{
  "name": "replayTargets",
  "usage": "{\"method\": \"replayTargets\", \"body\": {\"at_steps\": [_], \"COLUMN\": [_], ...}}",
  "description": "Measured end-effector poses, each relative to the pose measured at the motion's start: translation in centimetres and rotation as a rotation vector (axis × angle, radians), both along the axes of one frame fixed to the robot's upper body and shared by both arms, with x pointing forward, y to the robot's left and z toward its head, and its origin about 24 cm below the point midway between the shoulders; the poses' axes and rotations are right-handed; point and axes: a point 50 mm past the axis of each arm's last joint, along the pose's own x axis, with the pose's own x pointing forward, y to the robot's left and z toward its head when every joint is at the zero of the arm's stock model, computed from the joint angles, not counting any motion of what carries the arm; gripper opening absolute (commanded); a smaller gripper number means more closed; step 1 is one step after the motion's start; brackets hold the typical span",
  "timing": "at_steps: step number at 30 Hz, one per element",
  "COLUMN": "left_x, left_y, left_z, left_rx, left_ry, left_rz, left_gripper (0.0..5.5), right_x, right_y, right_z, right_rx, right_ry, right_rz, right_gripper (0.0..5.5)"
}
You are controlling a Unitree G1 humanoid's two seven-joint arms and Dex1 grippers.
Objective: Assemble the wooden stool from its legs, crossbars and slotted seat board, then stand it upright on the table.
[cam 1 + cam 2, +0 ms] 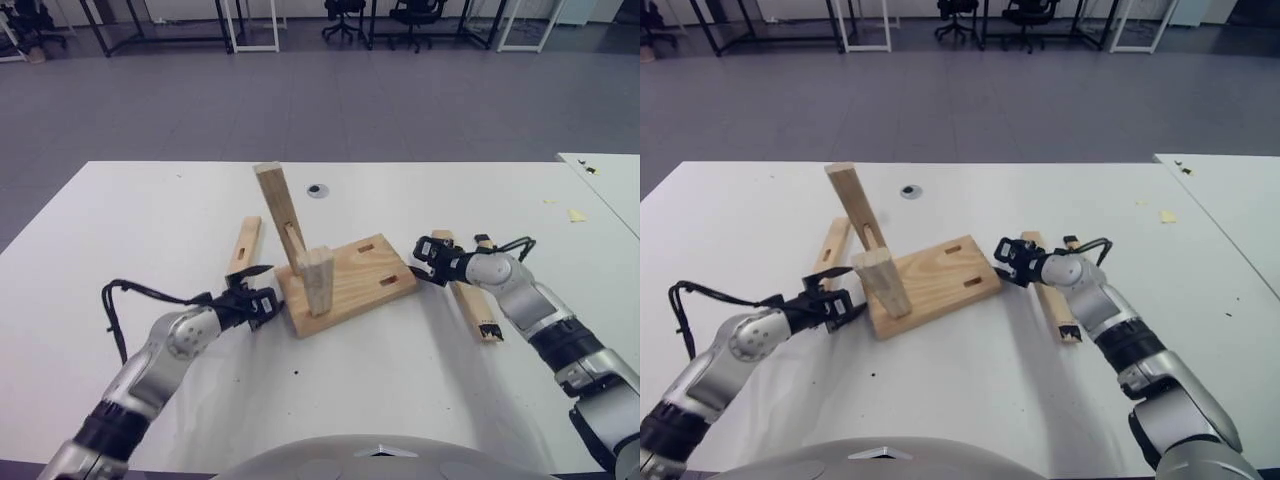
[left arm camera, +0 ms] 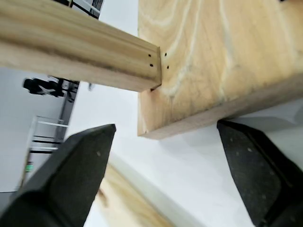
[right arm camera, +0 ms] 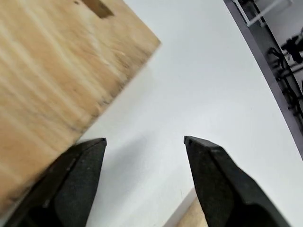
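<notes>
1. Slotted seat board (image 1: 352,280) lies flat on the white table (image 1: 120,230), slots facing up, midway between your two arms.
2. Two legs stand in the board at its left end. The tall leg (image 1: 279,215) leans with its top toward the left. The near leg (image 1: 316,282) stands at the front corner, just in front of the tall one.
3. A spare leg (image 1: 243,246) lies flat on the table just to the left of the board. Another wooden piece (image 1: 470,300) lies flat to the right of the board, beside your right wrist.
4. Your left gripper (image 1: 268,296) sits low at the board's back-left corner. It is released, with its fingers (image 2: 71,175) spread wide. In the left wrist view the corner lies in the gap between them, and neither pad presses on the wood.
5. Your right gripper (image 1: 420,262) hovers just off the board's right corner. It is also released and grasps nothing. In the right wrist view bare table shows between the spread fingers, and the board's edge lies close beside one of them.
</notes>
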Motion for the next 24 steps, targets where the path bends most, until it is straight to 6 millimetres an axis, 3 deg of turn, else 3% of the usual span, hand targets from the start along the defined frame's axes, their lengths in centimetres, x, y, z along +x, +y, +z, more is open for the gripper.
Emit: {"method": "replayTargets", "body": {"at_steps": [2, 5, 7, 9, 10, 11, 12, 15, 17, 18, 20, 24], "left_x": [1.9, 6.8, 8.8, 8.6, 7.4, 6.4, 4.4, 0.7, -1.5, -1.6, -1.4, 3.6], "left_y": [-0.5, -0.6, -0.3, 2.0, 4.8, 6.1, 6.8, 4.5, 1.0, 0.6, -0.4, -1.1], "left_z": [0.0, 0.5, 0.9, 1.6, 1.6, 1.4, 1.2, 1.0, 1.0, 0.6, -0.6, -1.0], "left_rx": [-0.001, -0.024, -0.062, -0.123, -0.124, -0.116, -0.123, -0.194, -0.241, -0.227, -0.192, -0.097], "left_ry": [-0.032, -0.066, -0.099, -0.151, -0.163, -0.154, -0.134, -0.048, 0.019, 0.032, 0.055, -0.069], "left_rz": [0.013, 0.046, 0.053, 0.086, 0.125, 0.142, 0.108, -0.072, -0.265, -0.279, -0.294, -0.152], "left_gripper": [3.98, 3.98, 3.98, 3.98, 3.98, 3.98, 3.98, 3.98, 3.98, 3.98, 3.98, 3.98], "right_x": [-2.3, -7.2, -6.9, -3.9, -2.4, -1.9, -1.1, 0.1, 1.1, 1.3, 1.6, -0.6], "right_y": [-0.7, -0.7, -0.5, -2.2, -3.1, -3.0, -2.8, -1.1, -0.4, -0.3, -0.2, -0.2], "right_z": [0.9, 1.8, 3.9, 6.7, 7.8, 7.5, 5.8, 2.0, 0.6, 0.5, 0.6, 0.7], "right_rx": [0.008, 0.097, 0.136, 0.108, 0.105, 0.101, 0.101, 0.082, 0.045, 0.038, 0.009, 0.105], "right_ry": [0.097, 0.287, 0.237, 0.057, -0.041, -0.069, -0.079, -0.049, -0.033, -0.027, 0.004, 0.183], "right_rz": [0.150, 0.307, 0.333, 0.206, 0.128, 0.112, 0.060, 0.057, 0.080, 0.104, 0.166, 0.287], "right_gripper": [3.10, 3.10, 3.10, 3.10, 3.10, 3.10, 3.10, 3.10, 3.10, 3.10, 3.10, 3.10]}}
